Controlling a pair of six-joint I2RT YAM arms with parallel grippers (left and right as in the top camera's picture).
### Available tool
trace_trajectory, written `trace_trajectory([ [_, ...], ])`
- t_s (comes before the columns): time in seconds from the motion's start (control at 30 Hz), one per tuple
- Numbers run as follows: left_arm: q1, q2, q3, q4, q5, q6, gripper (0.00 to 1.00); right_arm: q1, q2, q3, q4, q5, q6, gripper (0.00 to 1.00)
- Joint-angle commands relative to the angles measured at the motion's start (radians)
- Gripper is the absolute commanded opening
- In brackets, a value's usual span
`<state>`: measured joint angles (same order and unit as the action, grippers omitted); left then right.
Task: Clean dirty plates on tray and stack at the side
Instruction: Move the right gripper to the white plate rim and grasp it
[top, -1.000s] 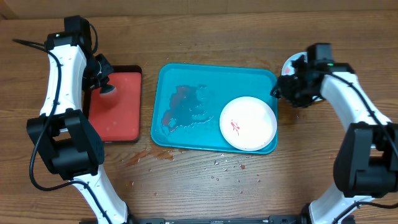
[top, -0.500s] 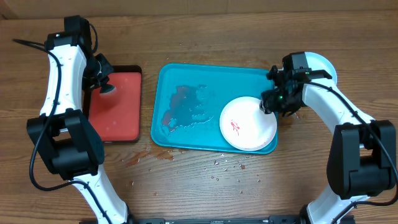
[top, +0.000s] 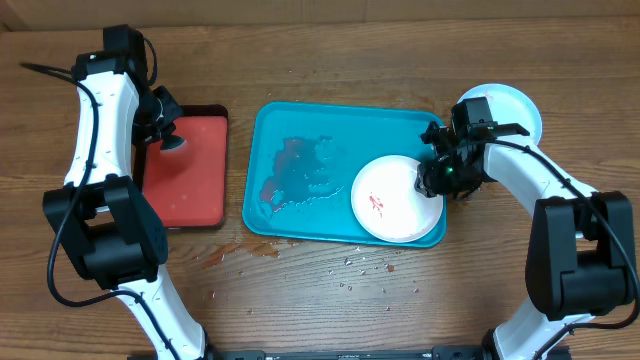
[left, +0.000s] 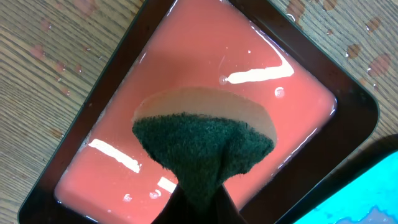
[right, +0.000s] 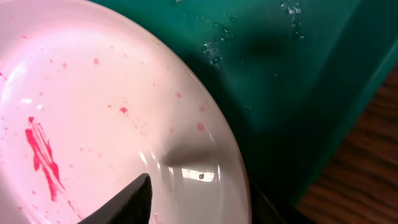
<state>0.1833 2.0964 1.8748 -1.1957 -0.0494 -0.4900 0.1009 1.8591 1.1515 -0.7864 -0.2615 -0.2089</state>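
A white plate (top: 390, 200) with a red sauce smear lies in the right front part of the teal tray (top: 262, 115). My right gripper (top: 437, 178) is open at the plate's right rim. In the right wrist view one finger is over the plate (right: 93, 93) and the other is outside the rim, so the gripper (right: 196, 183) straddles it above the tray (right: 280, 74). A pale round plate (top: 510, 105) sits on the table right of the tray, partly hidden by my right arm. My left gripper (top: 172, 140) is shut on a green-and-tan sponge (left: 199, 140).
A smaller red tray (top: 190, 180) with a dark rim lies left of the teal one, holding wet liquid (left: 261, 56); the sponge hangs over it. Water and reddish smears (top: 295, 170) cover the teal tray's left half. Sauce spots and droplets (top: 235, 250) mark the table in front.
My right gripper moved left and toward the front, from beside the plate at the side to the white plate's right rim. The left arm and sponge have not moved.
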Motion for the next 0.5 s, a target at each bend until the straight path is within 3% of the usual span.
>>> trace_trajectory([
  [0.0,-0.008,-0.024,0.012,0.002,-0.001,0.019,0.04,0.02,0.002,-0.004,0.035,-0.048,0.073,0.44],
  [0.3,-0.023,-0.024,0.012,0.004,0.132,0.11,0.04,0.086,0.002,-0.004,0.234,-0.047,0.423,0.41],
  [0.47,-0.062,-0.024,0.012,0.002,0.132,0.153,0.04,0.102,0.002,-0.004,0.185,0.117,0.447,0.48],
])
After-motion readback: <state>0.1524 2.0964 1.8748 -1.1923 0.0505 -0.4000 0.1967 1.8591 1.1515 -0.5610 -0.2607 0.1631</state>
